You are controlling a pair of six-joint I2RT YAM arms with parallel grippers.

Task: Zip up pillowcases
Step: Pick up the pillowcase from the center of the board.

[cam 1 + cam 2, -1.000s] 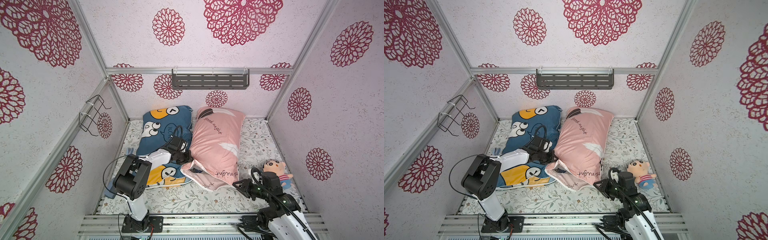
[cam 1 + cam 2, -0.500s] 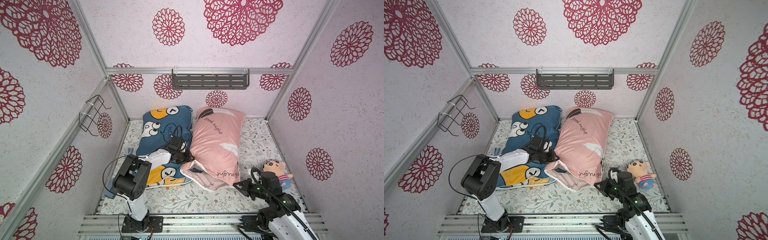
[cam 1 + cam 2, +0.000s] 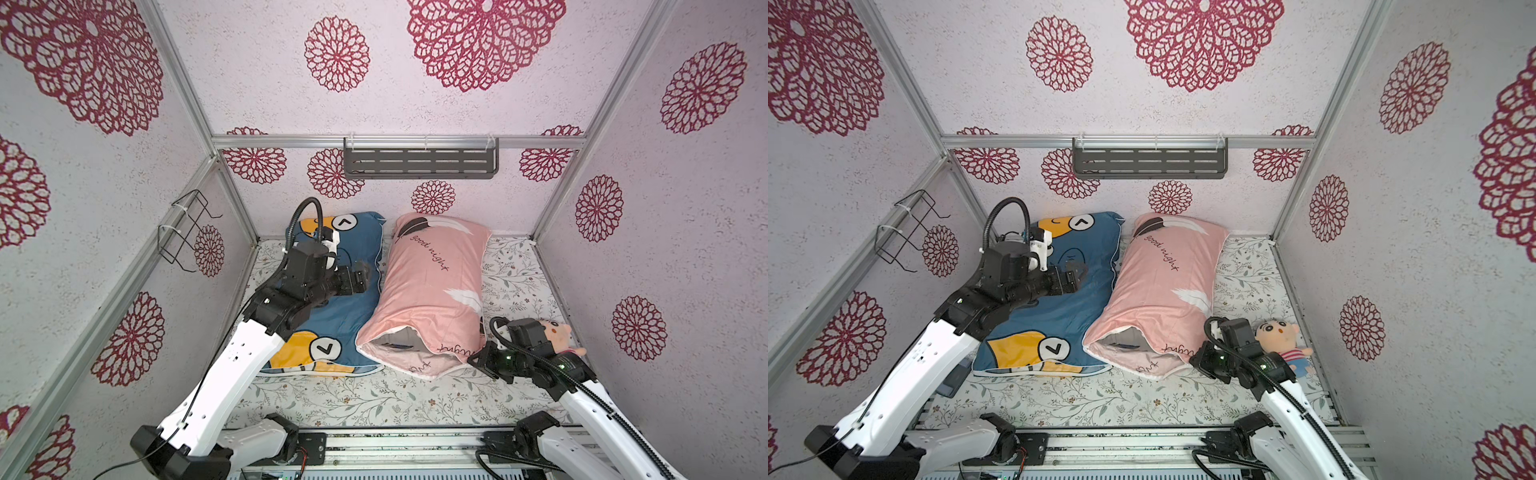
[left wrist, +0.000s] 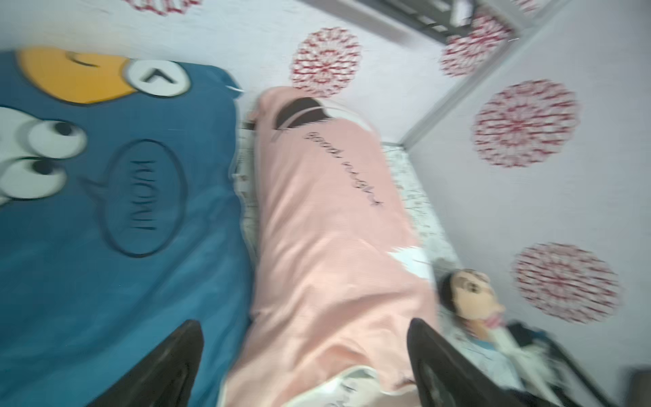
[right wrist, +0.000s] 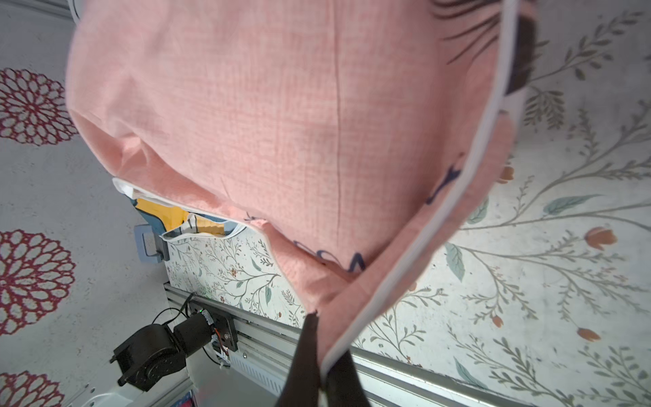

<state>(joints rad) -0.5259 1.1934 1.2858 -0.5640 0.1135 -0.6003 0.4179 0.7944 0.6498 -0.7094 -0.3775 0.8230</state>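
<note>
The pink pillowcase lies beside the blue pillowcase in both top views, its near end gaping open. My right gripper is shut on the pink case's white-piped front corner; in a top view it sits low at that corner. My left gripper hangs open above the blue pillowcase, holding nothing. The blurred left wrist view shows its two dark fingers spread wide over the seam between the blue pillowcase and the pink one.
A plush doll lies against the right wall behind my right arm. A grey shelf hangs on the back wall and a wire rack on the left wall. A small grey-blue block sits at the front left.
My left gripper opened, let go of the pink case's open end, and rose back over the blue pillowcase. My right gripper closed on the pink case's front corner.
</note>
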